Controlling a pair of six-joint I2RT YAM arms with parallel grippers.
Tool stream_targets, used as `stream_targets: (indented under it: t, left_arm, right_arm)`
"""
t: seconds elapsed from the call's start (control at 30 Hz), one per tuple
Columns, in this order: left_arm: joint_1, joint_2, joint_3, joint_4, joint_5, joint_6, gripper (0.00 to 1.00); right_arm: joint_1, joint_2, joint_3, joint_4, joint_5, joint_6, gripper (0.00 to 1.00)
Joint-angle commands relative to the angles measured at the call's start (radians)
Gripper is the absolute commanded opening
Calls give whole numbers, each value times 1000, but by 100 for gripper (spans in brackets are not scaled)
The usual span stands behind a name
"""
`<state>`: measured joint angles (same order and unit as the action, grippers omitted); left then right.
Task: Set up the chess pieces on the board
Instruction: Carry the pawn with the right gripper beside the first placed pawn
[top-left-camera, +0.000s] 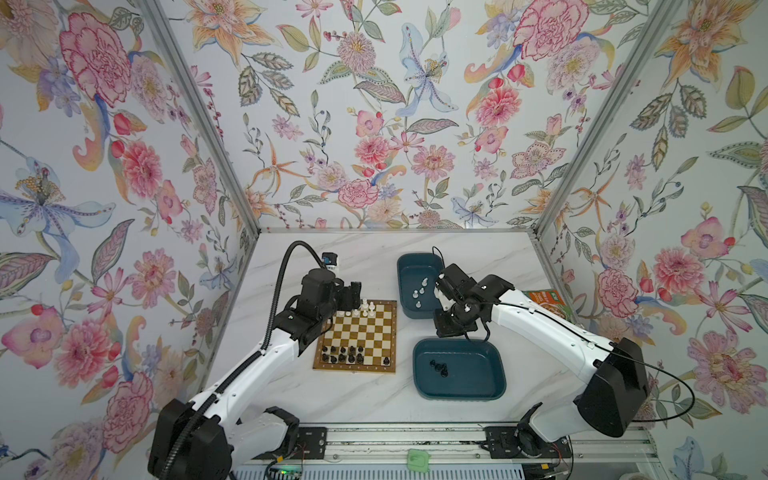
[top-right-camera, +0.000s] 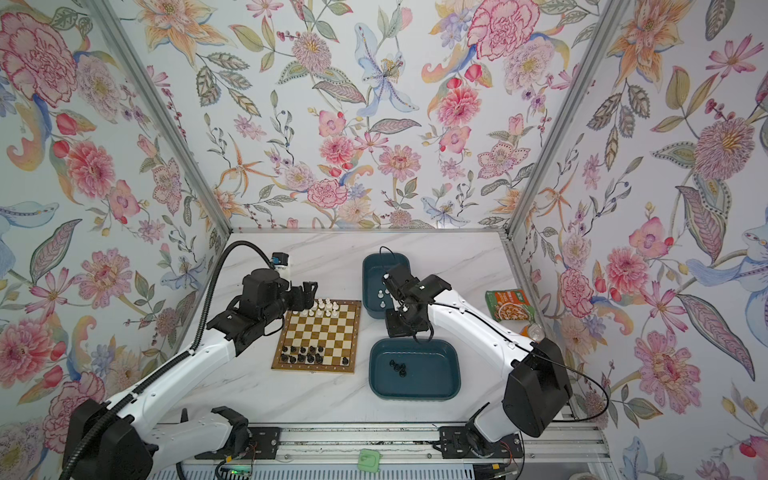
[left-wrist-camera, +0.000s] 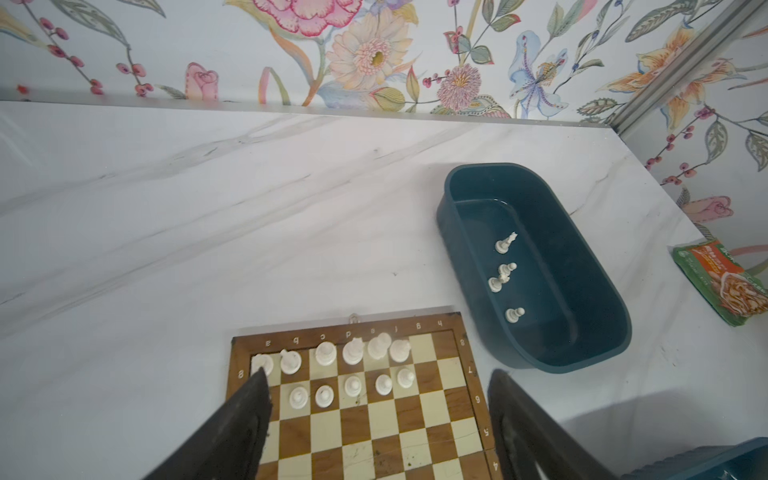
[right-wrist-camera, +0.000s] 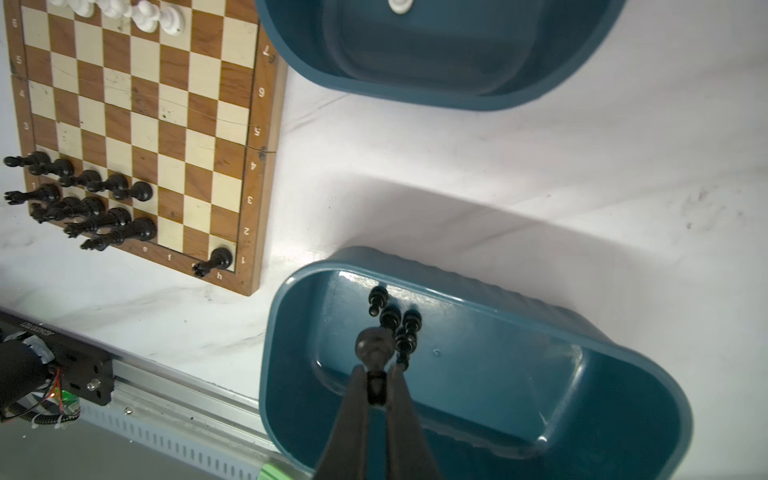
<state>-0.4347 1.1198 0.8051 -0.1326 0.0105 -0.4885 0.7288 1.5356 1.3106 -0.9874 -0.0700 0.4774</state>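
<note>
Right gripper (right-wrist-camera: 376, 372) pinching black piece (right-wrist-camera: 374, 347) above near tub (right-wrist-camera: 498, 386); board (top-left-camera: 360, 332) at 10 o'clock from tub; keep base down, set on free square near board's 5 o'clock corner, clear of neighbours; left gripper (left-wrist-camera: 378, 376) spread wide, empty, over white pieces (left-wrist-camera: 353, 353) at 12 o'clock edge.

The middle rows of the board (top-left-camera: 361, 332) are being left bare between white pieces (top-left-camera: 365, 309) crowding its far edge and black pieces (top-left-camera: 343, 355) crowding its near edge, while its right side is being hemmed by the far tub (top-left-camera: 411, 270) and the near tub (top-left-camera: 473, 374).
</note>
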Motion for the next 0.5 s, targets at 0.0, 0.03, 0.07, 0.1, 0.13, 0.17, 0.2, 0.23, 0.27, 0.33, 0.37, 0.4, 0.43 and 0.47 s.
stream_targets:
  t: [0.0,0.03,0.07,0.1,0.13,0.17,0.2,0.23,0.27,0.33,0.37,0.4,0.43,0.47]
  left_arm:
    - [34,-82,-55,-55,-16,-24,84]
    - [45,-108,-71,-64,-16,-29,84]
    - [53,-134,-86,-72,-16,-38,84]
    - [61,-154,-99,-78,-15,-46,84]
    - [70,-177,-111,-86,-16,-55,84]
    - [78,-197,-125,-92,-16,-64,84]
    - [82,-214,-136,-98,-17,-70,84]
    - [88,-232,-147,-107,-18,-77,84]
    - [96,-250,-158,-114,-18,-82,84]
    - [110,-276,-172,-124,-16,-91,85]
    - [120,-286,-178,-126,-10,-96,85]
    - [131,-291,-181,-131,-3,-98,85]
    - [145,-293,-185,-134,5,-100,85]
    - [155,-293,-185,-138,13,-99,85]
  right_arm:
    - [38,68,71,-52,10,-29,8]
    - [53,94,92,-52,6,-29,8]
    - [66,119,115,-51,5,-31,8]
    - [79,139,133,-52,3,-33,8]
    - [93,162,152,-51,0,-35,8]
    - [106,184,171,-52,-1,-35,8]
    - [117,202,185,-53,-3,-37,8]
    - [129,221,200,-52,-5,-37,8]
    - [138,242,213,-51,-7,-38,8]
    - [155,275,236,-50,-8,-40,8]
    - [161,293,247,-50,-10,-40,8]
    - [169,307,259,-51,-10,-40,8]
    - [175,324,272,-50,-12,-40,8]
    - [181,340,285,-50,-13,-41,8]
